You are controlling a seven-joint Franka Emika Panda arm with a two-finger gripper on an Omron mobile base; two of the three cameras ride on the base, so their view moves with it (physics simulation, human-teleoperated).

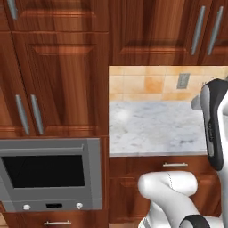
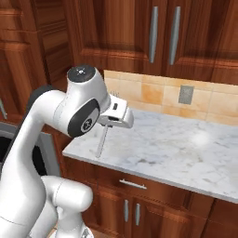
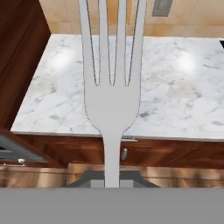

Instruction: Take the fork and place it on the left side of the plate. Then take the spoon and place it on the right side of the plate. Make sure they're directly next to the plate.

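Cabinets of dark wood, a grey oven at lower left and a bare marble bench under a tiled wall fill the left base view, with nothing standing on the stone to block a set-down. Right base view has the claw above the bench's near-left corner, shut on the fork, which hangs from it over the marble. Hand view looks along the fork, tines pointing away over the stone toward a wall outlet; I judge the fork fetched but unplaced, the spoon still to do.
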